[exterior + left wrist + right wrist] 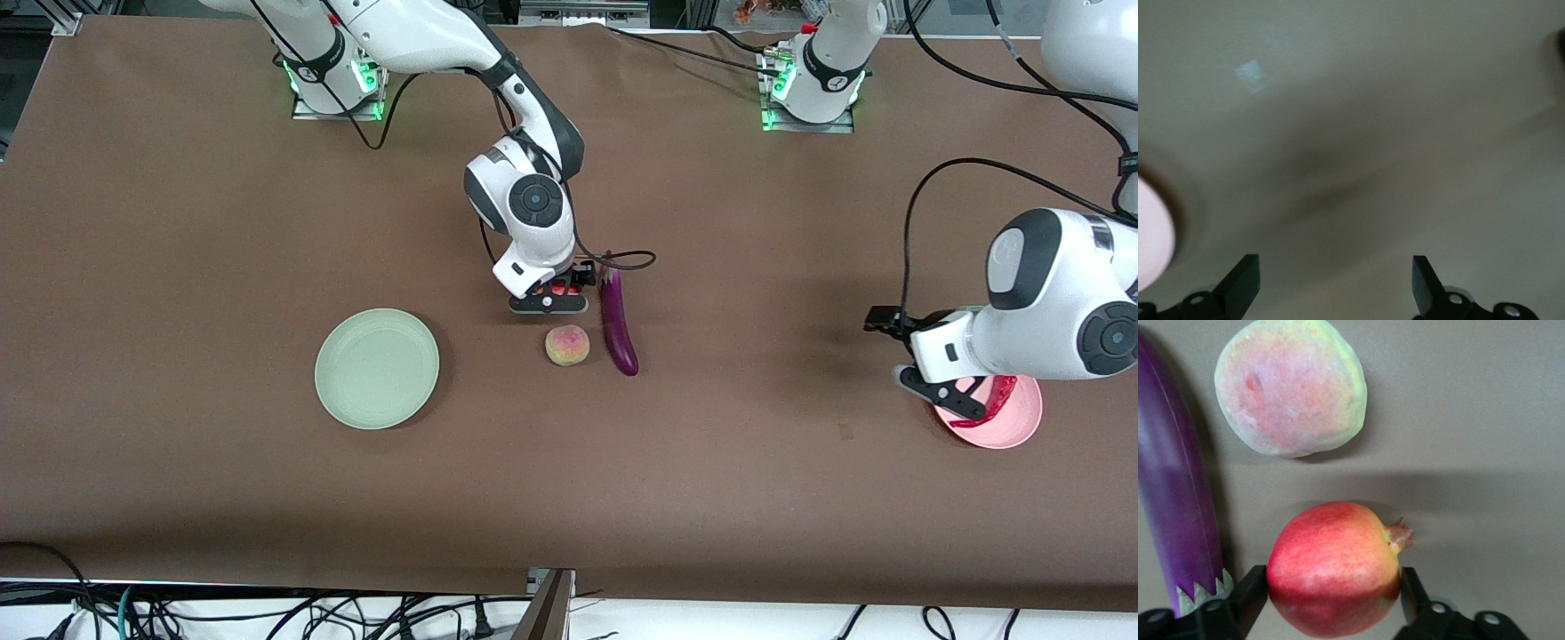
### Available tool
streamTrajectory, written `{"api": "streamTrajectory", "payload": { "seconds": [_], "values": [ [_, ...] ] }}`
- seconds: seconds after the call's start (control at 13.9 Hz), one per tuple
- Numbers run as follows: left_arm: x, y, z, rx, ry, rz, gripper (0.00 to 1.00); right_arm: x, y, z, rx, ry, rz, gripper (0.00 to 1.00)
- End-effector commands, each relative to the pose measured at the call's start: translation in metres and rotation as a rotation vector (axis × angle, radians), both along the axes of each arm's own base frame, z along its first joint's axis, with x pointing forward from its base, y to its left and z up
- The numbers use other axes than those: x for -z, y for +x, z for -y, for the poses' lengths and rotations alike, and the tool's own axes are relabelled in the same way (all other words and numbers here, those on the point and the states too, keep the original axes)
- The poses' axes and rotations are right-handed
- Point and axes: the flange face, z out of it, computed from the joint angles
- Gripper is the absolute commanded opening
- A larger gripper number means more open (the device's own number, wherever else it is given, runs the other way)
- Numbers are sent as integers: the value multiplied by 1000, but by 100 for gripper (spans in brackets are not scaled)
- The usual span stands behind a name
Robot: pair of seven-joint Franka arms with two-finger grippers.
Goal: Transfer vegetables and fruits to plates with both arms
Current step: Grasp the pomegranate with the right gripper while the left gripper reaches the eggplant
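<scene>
The right gripper (549,298) sat low on the table near its middle, jaws closing around the two sides of the red fruit (1333,567). In the right wrist view the fingers (1250,595) flanked the fruit's widest part, a placement that looked meant to keep the round body from rolling out when raised. The peach (567,345) lay just beside it, nearer the front edge, and the eggplant (617,324) lay alongside both, its stem end close to the gripper; neither was touched. The green plate (377,368) waited empty toward the right arm's end of the table, probably the fruit's destination.

The left gripper (933,391) hung over the rim of the pink plate (1009,431) near the left arm's end, jaws spread wide and empty. The chili pepper (991,404) rested in that plate, so this arm's delivery appeared done.
</scene>
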Motion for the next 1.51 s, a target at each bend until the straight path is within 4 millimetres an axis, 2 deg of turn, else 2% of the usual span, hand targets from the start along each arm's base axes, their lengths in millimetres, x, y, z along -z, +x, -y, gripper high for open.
{"api": "streamTrajectory", "payload": {
  "seconds": [0.0,0.14,0.29,0.36,0.43,0.5,0.65,0.79,0.87,1.08,1.23,1.3,1.37,1.44],
  "values": [
    [-2,-7,67,-109,20,-44,100,3,1,2,0,2,6,59],
    [6,-17,126,-165,61,-58,100,0,4,4,-7,1,6,45],
    [17,-25,180,-228,90,-37,100,-14,17,16,-11,1,8,42],
    [24,-29,198,-253,96,-33,100,-25,21,24,-21,-8,-15,42],
    [32,-30,207,-274,104,-36,100,-37,28,36,-24,-19,-30,42],
    [35,-30,212,-290,101,-31,100,-52,41,56,-36,-29,-50,42],
    [42,-30,213,-301,97,-41,100,-77,71,117,-90,-45,-116,42],
    [51,-38,233,-276,95,-46,100,-90,98,181,-144,-46,-167,42],
    [62,-39,239,-282,87,-41,100,-92,111,211,-180,-42,-176,43],
    [94,-65,298,-342,91,-32,100,-89,144,285,-151,-69,-146,43],
    [110,-85,336,-391,80,-3,100,-67,158,320,-151,-67,-139,47],
    [120,-96,355,-419,68,13,100,-51,162,330,-133,-69,-144,51],
    [130,-108,372,-443,63,27,100,-39,164,338,-118,-70,-146,61],
    [137,-119,384,-462,69,34,100,-37,166,341,-108,-71,-142,82]
  ]
}}
